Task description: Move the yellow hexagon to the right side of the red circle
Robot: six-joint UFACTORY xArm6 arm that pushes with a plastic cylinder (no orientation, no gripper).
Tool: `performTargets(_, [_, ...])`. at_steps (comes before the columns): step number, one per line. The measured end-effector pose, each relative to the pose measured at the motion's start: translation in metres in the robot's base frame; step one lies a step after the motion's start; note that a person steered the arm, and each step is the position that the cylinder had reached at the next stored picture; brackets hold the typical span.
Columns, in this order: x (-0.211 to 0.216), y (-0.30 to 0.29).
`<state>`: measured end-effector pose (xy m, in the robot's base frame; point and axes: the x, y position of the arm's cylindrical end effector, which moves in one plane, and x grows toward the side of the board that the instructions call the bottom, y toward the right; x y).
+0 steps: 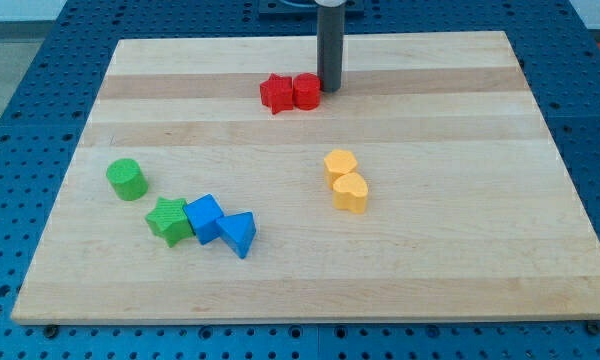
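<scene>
The yellow hexagon (339, 164) lies right of the board's middle, touching a yellow heart (350, 192) just below it. The red circle (306, 91) sits near the view's top, touching a red star (276, 94) on its left. My tip (329, 88) stands right beside the red circle, on its right, touching or nearly touching it. The yellow hexagon is well below the tip and the red circle.
A green circle (127, 179) lies at the view's left. A green star (168, 219), a blue cube (205, 217) and a blue triangle (239, 234) cluster at the lower left. The wooden board (460, 270) lies on a blue perforated table.
</scene>
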<state>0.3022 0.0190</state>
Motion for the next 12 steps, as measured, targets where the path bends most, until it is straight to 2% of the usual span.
performTargets(1, [0.007, 0.008])
performTargets(2, [0.049, 0.040])
performTargets(4, [0.196, 0.094])
performTargets(5, [0.211, 0.096])
performTargets(6, [0.246, 0.090])
performTargets(8, [0.262, 0.082])
performTargets(10, [0.262, 0.046])
performTargets(11, [0.232, 0.041])
performTargets(12, [0.174, 0.041])
